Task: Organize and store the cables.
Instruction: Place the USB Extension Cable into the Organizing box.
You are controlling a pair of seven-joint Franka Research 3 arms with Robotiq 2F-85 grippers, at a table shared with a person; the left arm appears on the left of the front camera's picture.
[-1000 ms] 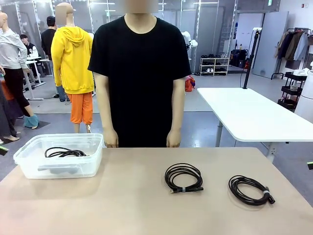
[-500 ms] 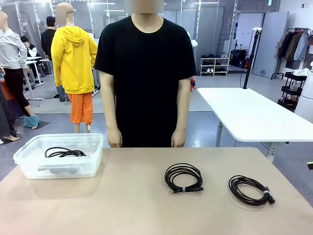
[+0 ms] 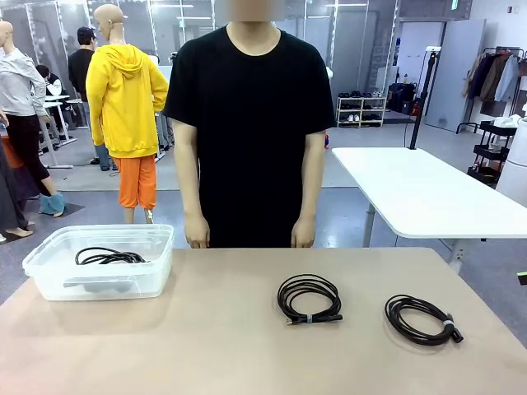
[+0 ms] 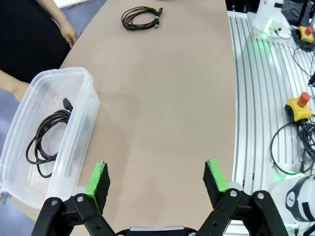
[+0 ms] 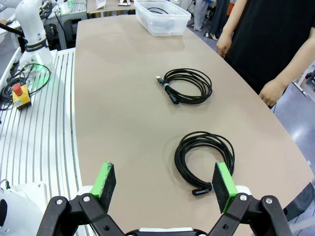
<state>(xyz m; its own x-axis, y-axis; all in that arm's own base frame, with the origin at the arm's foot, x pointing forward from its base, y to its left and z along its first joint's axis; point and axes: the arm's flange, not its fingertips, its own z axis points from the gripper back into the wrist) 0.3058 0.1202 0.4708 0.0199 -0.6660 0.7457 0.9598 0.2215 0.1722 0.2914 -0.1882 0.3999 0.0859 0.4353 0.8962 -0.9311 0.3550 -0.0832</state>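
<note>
Cables await storing, one coil in the clear bin, a middle coil and an end coil on the table, as the left gripper and right gripper hang wide open; the right, facing the end coil, would best pinch all its strands at once.

Bright even indoor light, soft faint shadows, sharp focus, wrist views perhaps slightly bowed at edges

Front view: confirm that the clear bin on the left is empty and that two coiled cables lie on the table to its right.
Not quite. The clear bin is not empty: one coiled cable lies inside it, as the front view and the left wrist view show. The rest holds: the middle cable and the right cable lie on the table to the bin's right.
</note>
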